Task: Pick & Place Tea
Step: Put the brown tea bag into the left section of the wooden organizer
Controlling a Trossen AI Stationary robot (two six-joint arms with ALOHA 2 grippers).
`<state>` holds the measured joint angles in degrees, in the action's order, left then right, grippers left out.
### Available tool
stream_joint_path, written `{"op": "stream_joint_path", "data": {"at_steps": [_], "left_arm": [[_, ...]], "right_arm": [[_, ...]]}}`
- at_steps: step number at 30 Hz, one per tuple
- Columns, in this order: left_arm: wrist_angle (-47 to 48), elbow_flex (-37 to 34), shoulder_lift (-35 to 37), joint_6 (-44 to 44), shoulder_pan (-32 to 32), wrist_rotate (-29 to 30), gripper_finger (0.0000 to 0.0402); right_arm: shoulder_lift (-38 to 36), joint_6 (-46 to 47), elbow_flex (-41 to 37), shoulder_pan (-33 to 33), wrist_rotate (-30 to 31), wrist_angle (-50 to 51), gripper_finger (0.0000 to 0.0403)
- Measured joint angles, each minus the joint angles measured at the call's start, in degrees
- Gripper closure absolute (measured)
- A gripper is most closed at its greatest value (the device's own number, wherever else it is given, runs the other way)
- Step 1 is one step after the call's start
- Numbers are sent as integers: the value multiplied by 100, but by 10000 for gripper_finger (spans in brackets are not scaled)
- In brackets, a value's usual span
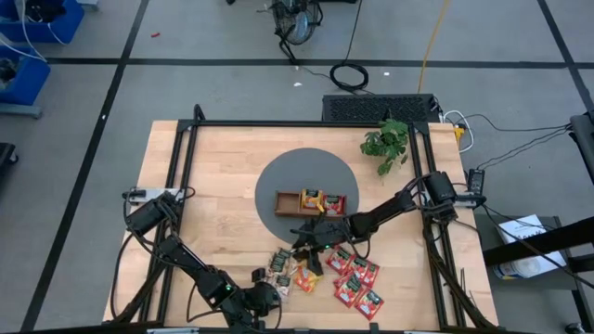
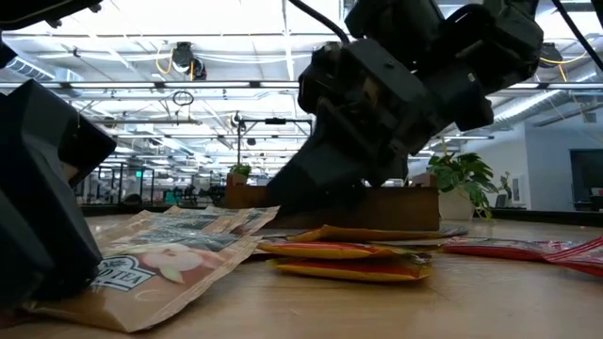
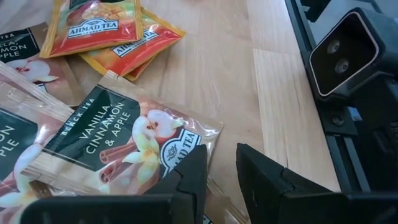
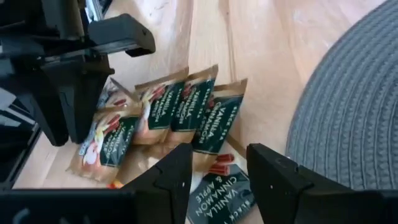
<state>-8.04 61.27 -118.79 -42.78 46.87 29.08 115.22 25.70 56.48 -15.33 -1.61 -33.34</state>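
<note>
1. The left gripper (image 1: 263,295) sits low at the near table edge, just left of the pale tea packets (image 1: 281,269); its arm reaches in from about midway along the left side of the table (image 1: 213,167). In the left wrist view its fingers (image 3: 186,177) stand a narrow gap apart with nothing between them, their tips at the edge of a vanilla, cinnamon and apple packet (image 3: 118,137)
2. Judged from this, the step in hand is picking a packet from the loose pile; none is lifted yet. The next move calls for pinching one packet alone, since the pale ones overlap
3. The orange packets (image 1: 304,276) lie just right of the pale ones, the red packets (image 1: 355,278) further right, all nearer than the wooden tray (image 1: 310,203) on the grey mat (image 1: 306,172); the tray already holds a few packets
4. The right gripper (image 1: 311,243) reaches in from the right side, hovering between tray and pile. Its fingers (image 4: 177,171) are parted and empty, pointing down at the pale packets
</note>
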Motion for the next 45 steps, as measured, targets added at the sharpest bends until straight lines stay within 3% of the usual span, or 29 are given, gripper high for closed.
{"op": "stream_joint_path", "data": {"at_steps": [14, 22, 28, 35, 41, 45], "left_arm": [[-83, -4, -10, 163, -37, -35, 309], [-119, -4, -11, 226, -68, -69, 309], [-119, -4, -11, 263, -74, -76, 309], [-209, -6, -16, 499, -71, -71, 309], [-431, -13, -24, 780, -51, -83, 309], [-480, -13, -24, 774, -37, -95, 309]], "right_arm": [[287, -23, 99, -2, -149, -302, 269], [280, -262, 107, -11, -164, -343, 321], [282, -504, 108, -11, -161, -373, 390], [215, -865, 145, -16, -161, -345, 401], [-139, -1307, 391, -106, -93, 405, 402], [-470, -1660, 517, -231, 410, 1129, 403]]}}
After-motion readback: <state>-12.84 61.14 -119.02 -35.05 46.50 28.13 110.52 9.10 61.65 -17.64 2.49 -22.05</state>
